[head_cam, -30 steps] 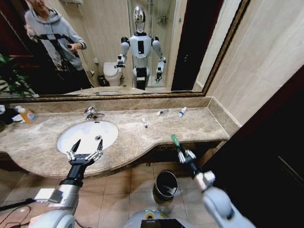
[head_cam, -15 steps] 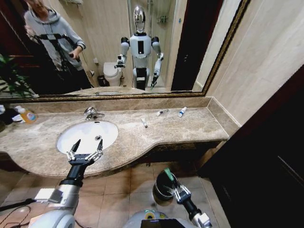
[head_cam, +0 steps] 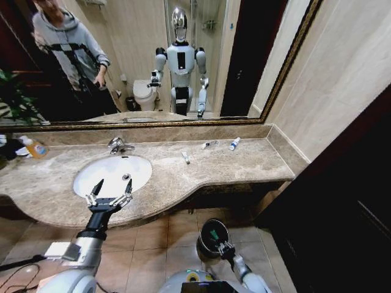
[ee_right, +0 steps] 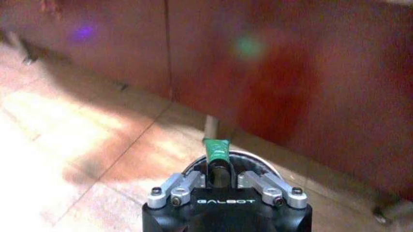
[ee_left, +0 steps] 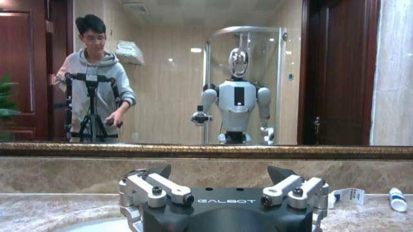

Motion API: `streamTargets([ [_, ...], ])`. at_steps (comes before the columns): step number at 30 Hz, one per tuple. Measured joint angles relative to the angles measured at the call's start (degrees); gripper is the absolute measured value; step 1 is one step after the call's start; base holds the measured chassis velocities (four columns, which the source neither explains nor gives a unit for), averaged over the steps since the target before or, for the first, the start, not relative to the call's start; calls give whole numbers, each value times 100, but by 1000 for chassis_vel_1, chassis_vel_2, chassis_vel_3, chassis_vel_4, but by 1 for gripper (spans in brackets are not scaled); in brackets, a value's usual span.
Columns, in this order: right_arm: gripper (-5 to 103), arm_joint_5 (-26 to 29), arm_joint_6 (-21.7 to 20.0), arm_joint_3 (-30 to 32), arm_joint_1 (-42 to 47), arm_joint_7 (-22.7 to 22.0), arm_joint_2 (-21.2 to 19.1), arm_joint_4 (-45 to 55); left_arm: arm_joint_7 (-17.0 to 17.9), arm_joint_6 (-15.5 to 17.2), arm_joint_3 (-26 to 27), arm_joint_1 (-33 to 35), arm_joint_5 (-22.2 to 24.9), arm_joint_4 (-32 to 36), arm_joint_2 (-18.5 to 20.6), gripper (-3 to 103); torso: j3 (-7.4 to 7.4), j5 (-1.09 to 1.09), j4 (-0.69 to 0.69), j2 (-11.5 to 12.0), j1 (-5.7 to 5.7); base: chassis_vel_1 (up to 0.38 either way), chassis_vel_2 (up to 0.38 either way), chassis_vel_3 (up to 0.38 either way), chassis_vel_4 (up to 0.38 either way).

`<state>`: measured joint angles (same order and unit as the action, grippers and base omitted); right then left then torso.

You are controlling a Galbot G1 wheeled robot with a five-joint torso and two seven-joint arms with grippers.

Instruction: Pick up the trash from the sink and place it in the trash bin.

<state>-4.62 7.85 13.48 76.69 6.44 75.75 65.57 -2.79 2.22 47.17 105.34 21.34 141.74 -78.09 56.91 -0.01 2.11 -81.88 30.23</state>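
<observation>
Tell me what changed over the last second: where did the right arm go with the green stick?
The right gripper, shut on the green stick, came down from counter-edge height to just above the trash bin on the floor. It has not let go. The left gripper stayed open over the front rim of the sink. The small tubes and the blue-capped bottle on the counter have not moved.

The right hand (ee_right: 219,176), black with silver fingers, grips a green stick (ee_right: 216,150) above the black trash bin (head_cam: 213,238) with its shiny metal rim. Ahead of the black left hand (head_cam: 108,199) lies the white sink (head_cam: 112,174), set in a mottled brown marble bench (head_cam: 220,163).
</observation>
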Motion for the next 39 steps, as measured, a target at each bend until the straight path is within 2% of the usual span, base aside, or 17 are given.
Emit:
streamTargets([
  [4, 20, -401, 99, 20, -473, 96, 201, -729, 0, 0, 0, 0, 0, 0, 0, 100, 0, 1, 0, 0, 0, 0, 0, 0, 0],
  [8, 20, -578, 177, 80, -904, 89, 383, -1450, 0, 0, 0, 0, 0, 0, 0, 100, 0, 1, 0, 0, 0, 0, 0, 0, 0],
  [12, 20, -699, 205, 120, -1086, 79, 424, -1741, 0, 0, 0, 0, 0, 0, 0, 100, 0, 1, 0, 0, 0, 0, 0, 0, 0],
  [13, 17, -743, 221, 135, -1134, 74, 426, -1829, 0, 0, 0, 0, 0, 0, 0, 100, 0, 2, 0, 0, 0, 0, 0, 0, 0],
  [15, 25, -787, 264, 166, -1230, 60, 389, -1975, 0, 0, 0, 0, 0, 0, 0, 100, 0, 1, 0, 0, 0, 0, 0, 0, 0],
  [17, 25, -783, 270, 168, -1240, 58, 359, -1991, 0, 0, 0, 0, 0, 0, 0, 100, 0, 1, 0, 0, 0, 0, 0, 0, 0],
  [20, 41, -732, 276, 168, -1237, 58, 285, -1982, 0, 0, 0, 0, 0, 0, 0, 100, 0, 1, 0, 0, 0, 0, 0, 0, 0],
  [21, 41, -732, 276, 168, -1237, 58, 285, -1982, 0, 0, 0, 0, 0, 0, 0, 100, 0, 1, 0, 0, 0, 0, 0, 0, 0],
  [25, 63, -685, 276, 168, -1195, 58, 258, -1901, 0, 0, 0, 0, 0, 0, 0, 100, 0, 1, 0, 0, 0, 0, 0, 0, 0],
  [26, 63, -685, 276, 168, -1195, 58, 258, -1901, 0, 0, 0, 0, 0, 0, 0, 100, 0, 1, 0, 0, 0, 0, 0, 0, 0],
  [27, 68, -683, 276, 168, -1184, 58, 253, -1886, 0, 0, 0, 0, 0, 0, 0, 100, 0, 1, 0, 0, 0, 0, 0, 0, 0],
  [30, 74, -679, 275, 173, -1162, 59, 248, -1861, 0, 0, 0, 0, 0, 0, 0, 100, 0, 1, 0, 0, 0, 0, 0, 0, 0],
  [32, 85, -674, 275, 181, -1142, 60, 243, -1838, 0, 0, 0, 0, 0, 0, 0, 100, -1, 1, 0, 0, 0, 0, 0, 0, 0],
  [33, 85, -674, 275, 181, -1142, 60, 243, -1838, 0, 0, 0, 0, 0, 0, 0, 100, -1, 1, 0, 0, 0, 0, 0, 0, 0],
  [35, 95, -673, 274, 190, -1114, 60, 240, -1812, 0, 0, 0, 0, 0, 0, 0, 100, 0, 1, 0, 0, 0, 0, 0, 0, 0],
  [39, 100, -673, 270, 203, -1059, 61, 240, -1764, 0, 0, 0, 0, 0, 0, 0, 100, 0, 1, 0, 0, 0, 0, 0, 0, 0],
])
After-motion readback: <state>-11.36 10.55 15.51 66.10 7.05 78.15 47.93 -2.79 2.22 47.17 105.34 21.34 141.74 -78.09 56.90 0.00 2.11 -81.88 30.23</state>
